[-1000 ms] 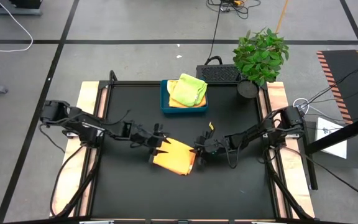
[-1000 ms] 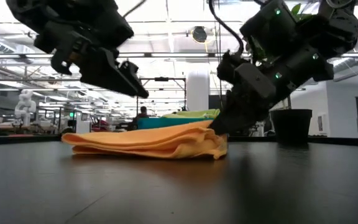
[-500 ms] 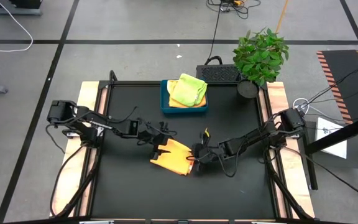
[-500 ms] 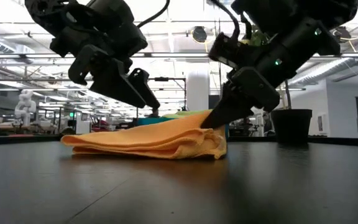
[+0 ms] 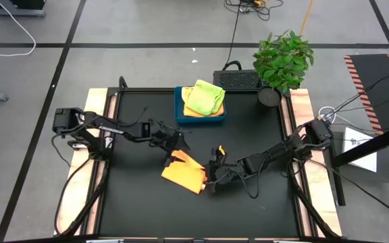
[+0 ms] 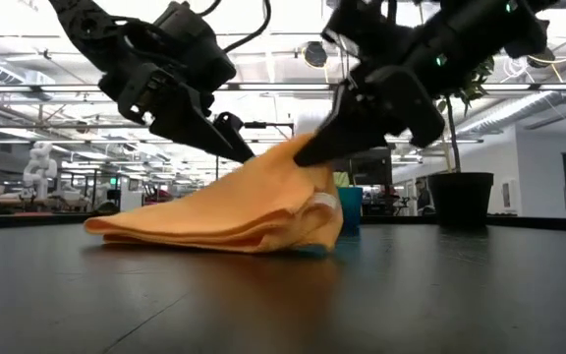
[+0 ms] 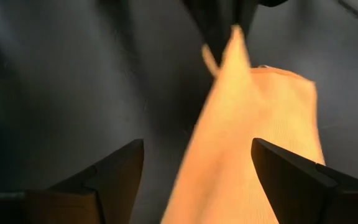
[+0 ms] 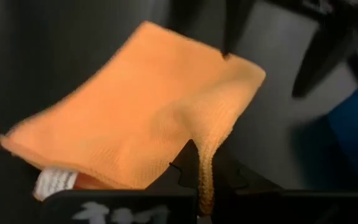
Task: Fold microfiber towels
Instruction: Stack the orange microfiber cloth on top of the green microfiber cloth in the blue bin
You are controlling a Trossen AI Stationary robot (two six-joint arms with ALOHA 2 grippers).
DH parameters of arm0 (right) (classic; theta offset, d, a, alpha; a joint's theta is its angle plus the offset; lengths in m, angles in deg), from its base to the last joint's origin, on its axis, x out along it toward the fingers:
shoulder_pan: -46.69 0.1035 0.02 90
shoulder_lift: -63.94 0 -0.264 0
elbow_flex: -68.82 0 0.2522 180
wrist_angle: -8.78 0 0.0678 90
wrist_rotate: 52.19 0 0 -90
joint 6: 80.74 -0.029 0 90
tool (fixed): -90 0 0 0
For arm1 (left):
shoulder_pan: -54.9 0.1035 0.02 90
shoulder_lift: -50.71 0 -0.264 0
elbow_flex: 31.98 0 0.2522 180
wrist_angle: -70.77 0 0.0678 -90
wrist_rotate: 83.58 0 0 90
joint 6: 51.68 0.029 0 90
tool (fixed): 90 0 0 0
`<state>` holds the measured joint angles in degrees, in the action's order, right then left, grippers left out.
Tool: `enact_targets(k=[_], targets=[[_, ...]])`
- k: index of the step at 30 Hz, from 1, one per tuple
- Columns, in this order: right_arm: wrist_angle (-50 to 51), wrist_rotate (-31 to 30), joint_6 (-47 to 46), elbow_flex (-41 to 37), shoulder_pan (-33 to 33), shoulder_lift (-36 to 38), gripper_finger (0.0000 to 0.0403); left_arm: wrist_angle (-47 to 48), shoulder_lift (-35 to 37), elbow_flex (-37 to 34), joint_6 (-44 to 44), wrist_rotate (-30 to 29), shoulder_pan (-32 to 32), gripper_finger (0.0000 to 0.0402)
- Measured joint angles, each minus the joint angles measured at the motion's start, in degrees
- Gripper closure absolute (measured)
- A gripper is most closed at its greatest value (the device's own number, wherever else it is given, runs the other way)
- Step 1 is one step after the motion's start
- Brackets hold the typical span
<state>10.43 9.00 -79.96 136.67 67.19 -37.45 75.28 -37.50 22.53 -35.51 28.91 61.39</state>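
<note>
Now: right claw (image 5: 210, 177) pinches orange towel (image 5: 183, 171) edge | left claw (image 5: 173, 144) just above

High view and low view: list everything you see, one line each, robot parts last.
orange towel: one, orange, mid-table, one edge lifted, the rest on the mat.
green towel: one, lime green, on top in the tray.
tray: one, blue, at the far edge of the table, orange cloth under the green one.
plant: one, green in a dark pot, far right corner.
table: one, black mat with light wooden side edges.
left end effector: one, dark, open, at the orange towel's far edge.
right end effector: one, dark, shut on the orange towel's raised edge.
</note>
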Motion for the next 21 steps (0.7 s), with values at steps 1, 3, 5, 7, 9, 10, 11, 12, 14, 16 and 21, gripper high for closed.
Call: enact_targets(k=[1, 3, 5, 7, 9, 10, 11, 12, 14, 16, 21], targets=[[-0.1, 0.0, 0.8, 0.5, 0.2, 0.0, 0.0402, 0.0, -0.1, 0.0, 0.1, 1.5, 0.7, 0.0103], [0.0, -0.1, 1.8, 1.2, 0.5, 0.0, 0.0403, 0.1, -0.4, 0.0, 0.3, 5.9, 2.1, 0.0103], [-0.1, -0.1, 2.1, 1.7, 0.6, 0.0, 0.0403, 0.1, -1.0, 0.0, 0.9, 10.9, 3.1, 0.0103], [0.0, -0.1, 2.2, 1.8, 0.6, 0.0, 0.0403, 0.3, -2.0, 0.0, 1.4, 14.1, 3.8, 0.0103], [0.1, -0.1, 2.5, 1.8, 0.6, 0.0, 0.0403, 0.3, -3.1, 0.0, 1.6, 15.1, 4.3, 0.0103], [0.0, -0.1, 2.7, 1.8, 0.6, 0.0, 0.0403, -0.3, -3.8, 0.0, 1.8, 15.0, 4.7, 0.0103], [0.0, -0.1, 2.9, 1.8, 0.6, 0.0, 0.0403, -0.3, -4.5, 0.0, 2.0, 15.0, 5.2, 0.0103], [0.0, -0.1, 3.0, 1.8, 0.6, 0.0, 0.0403, 0.1, -5.2, 0.0, 2.3, 15.0, 5.6, 0.0103], [0.0, -0.1, 3.0, 1.8, 0.6, 0.0, 0.0403, -1.0, -7.1, 0.0, 2.8, 15.1, 6.8, 0.0103], [0.0, -0.1, 3.1, 1.8, 0.6, 0.0, 0.0403, -1.3, -8.5, 0.0, 2.9, 16.0, 8.1, 0.0103], [0.0, -0.1, 3.1, 1.8, 0.6, 0.0, 0.0403, -1.1, -12.4, 1.1, 3.0, 22.4, 10.4, 0.0104]])
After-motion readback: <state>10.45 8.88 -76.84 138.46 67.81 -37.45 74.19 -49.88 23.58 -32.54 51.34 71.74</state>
